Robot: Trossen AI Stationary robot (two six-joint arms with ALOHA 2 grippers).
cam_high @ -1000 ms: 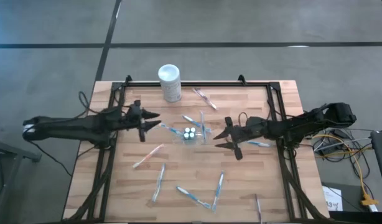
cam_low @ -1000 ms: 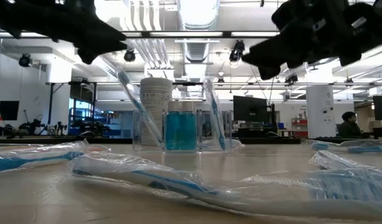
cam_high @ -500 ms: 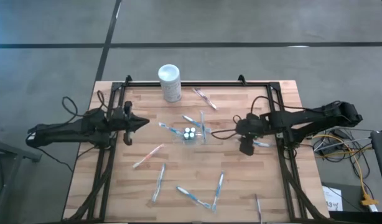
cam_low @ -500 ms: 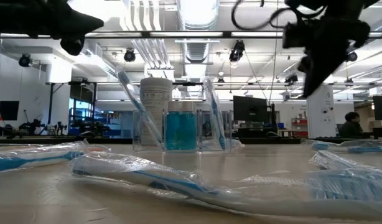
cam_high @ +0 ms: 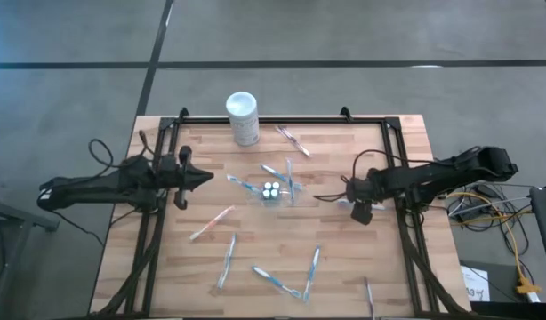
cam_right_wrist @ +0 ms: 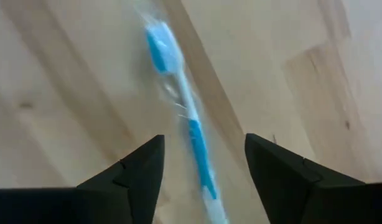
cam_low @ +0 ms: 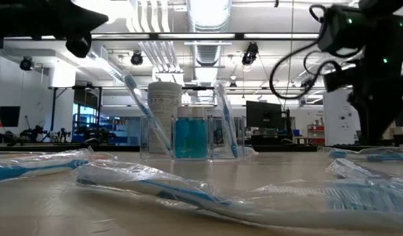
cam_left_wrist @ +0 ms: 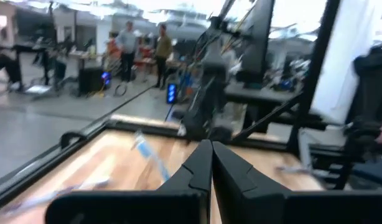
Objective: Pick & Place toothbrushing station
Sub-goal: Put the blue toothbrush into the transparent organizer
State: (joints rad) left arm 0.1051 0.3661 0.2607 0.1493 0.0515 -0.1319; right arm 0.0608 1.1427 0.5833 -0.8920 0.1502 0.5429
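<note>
Only the right wrist view shows the right gripper [cam_right_wrist: 203, 162] jaws spread astride a wrapped toothbrush [cam_right_wrist: 185, 124]; left gripper [cam_left_wrist: 211, 163] jaws pressed together.

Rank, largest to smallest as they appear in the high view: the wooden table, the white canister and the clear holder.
1. Wooden table
2. White canister
3. Clear holder; close to the canister, so that ranking is unsure.

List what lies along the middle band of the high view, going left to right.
left gripper, shut and empty → toothbrushing station, clear holder with toothbrushes in it → right gripper, open above a wrapped toothbrush lying on the table.
</note>
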